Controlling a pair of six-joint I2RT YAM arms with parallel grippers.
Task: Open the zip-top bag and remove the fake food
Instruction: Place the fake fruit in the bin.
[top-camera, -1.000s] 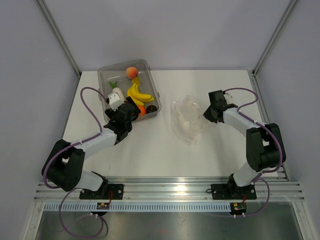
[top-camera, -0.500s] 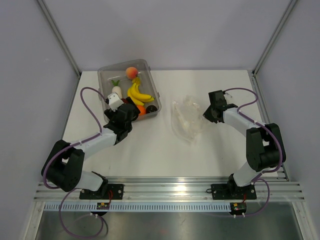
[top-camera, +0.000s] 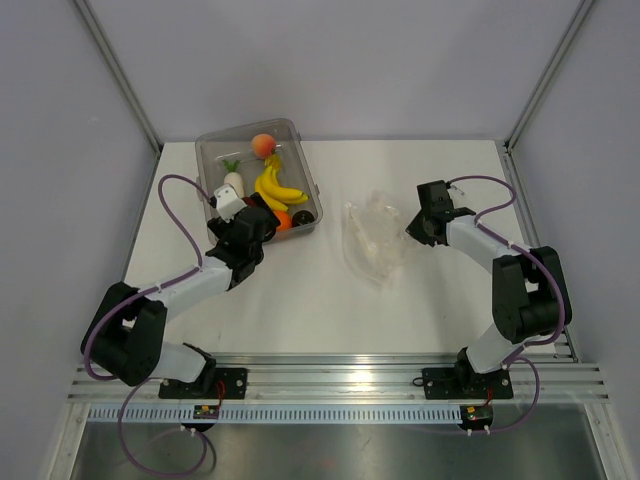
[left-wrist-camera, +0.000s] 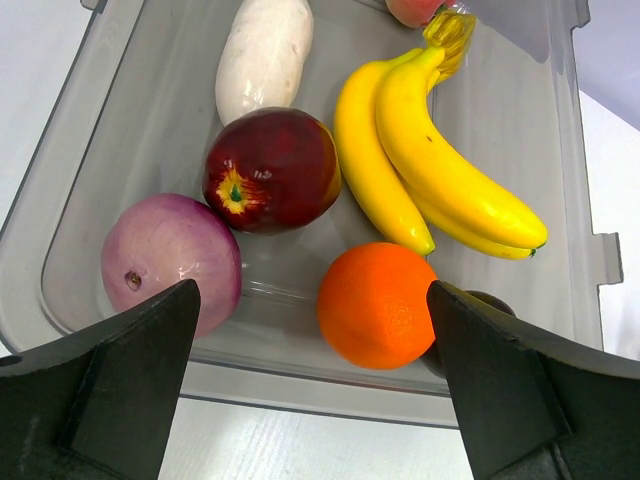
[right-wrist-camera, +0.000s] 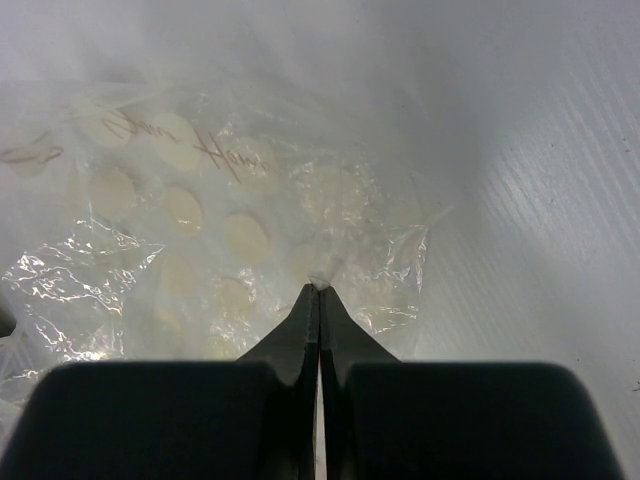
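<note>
Clear crinkled film, the zip-top bag, lies crumpled on the white table right of centre in the overhead view, well apart from the clear-grey tub at the far left. The fake food sits in that tub, not in the bag. The left gripper hangs over the tub's near edge. The right gripper sits at the bag's right edge.

From the left wrist, the black fingers stand wide apart, released and holding nothing, above the tub's near wall. Inside lie a white radish, a dark red apple touching it, a purple-pink round piece near left, an orange, a banana bunch on the right, a peach at the far edge, and a dark piece mostly hidden behind the orange.

From the right wrist, the jaws are clenched tight together, their tips meeting a puckered fold of the bag's film. Whether any film is pinched between them I cannot tell. Pale round spots show on the plastic.
</note>
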